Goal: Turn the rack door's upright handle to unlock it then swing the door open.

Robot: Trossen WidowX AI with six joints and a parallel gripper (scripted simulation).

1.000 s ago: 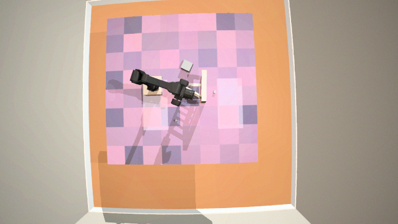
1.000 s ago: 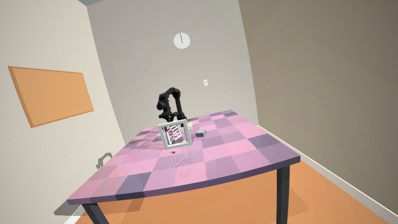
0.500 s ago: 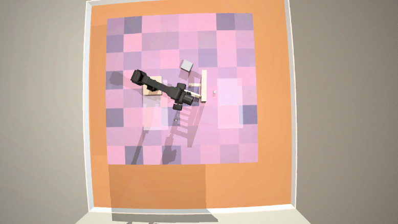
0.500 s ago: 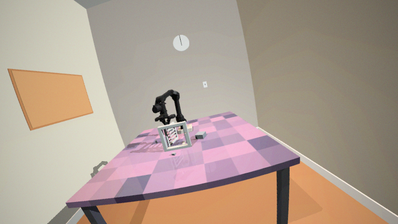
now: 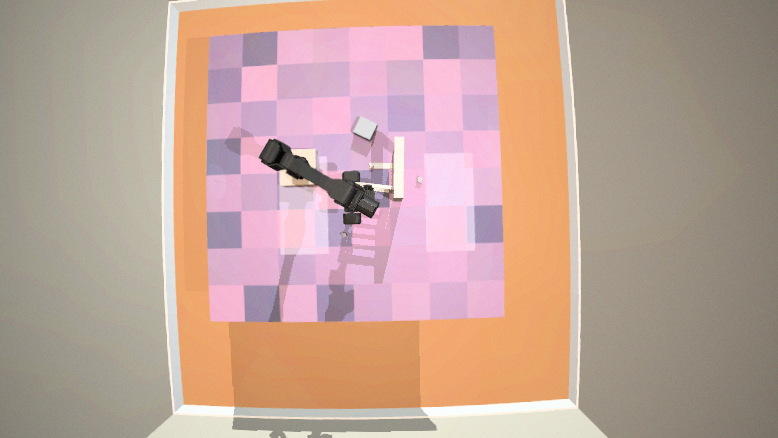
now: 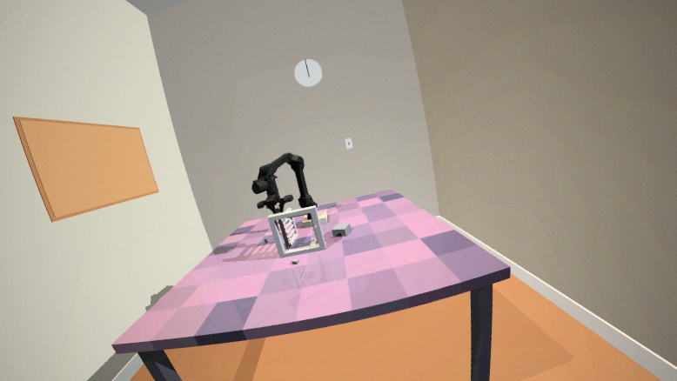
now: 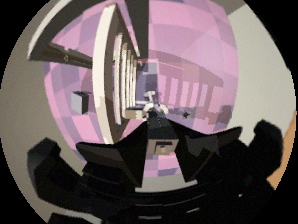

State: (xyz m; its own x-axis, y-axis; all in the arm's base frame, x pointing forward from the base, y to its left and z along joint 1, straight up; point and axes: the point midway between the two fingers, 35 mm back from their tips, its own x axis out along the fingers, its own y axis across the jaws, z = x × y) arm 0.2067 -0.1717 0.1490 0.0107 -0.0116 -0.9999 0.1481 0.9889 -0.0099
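Pink and purple squares pattern the surface (image 5: 462, 282) (image 6: 402, 264) (image 7: 210, 30), on which everything stands. The black arm (image 5: 321, 179) (image 6: 299, 175) rises from a pale base block (image 5: 311, 155) (image 6: 323, 217) and bends down toward the upright frame (image 5: 399, 163) (image 6: 318, 229) (image 7: 40, 37). Inside that, the slatted door (image 7: 102, 75) stands swung wide out toward the arm's base, near square to the frame. The tool (image 5: 367, 190) (image 6: 287, 242) (image 7: 156, 123), pointing down beside the door's free side, is partly closed around the handle, itself mostly hidden by the fingers. A grey block (image 5: 364, 128) (image 6: 341, 230) (image 7: 80, 102) sits near the frame, apart from it. Smallest are two bits: a pale one (image 5: 419, 179) (image 6: 295, 261) beyond the frame, a darker one (image 5: 344, 234) (image 6: 265, 241) (image 7: 186, 115) near the arm.
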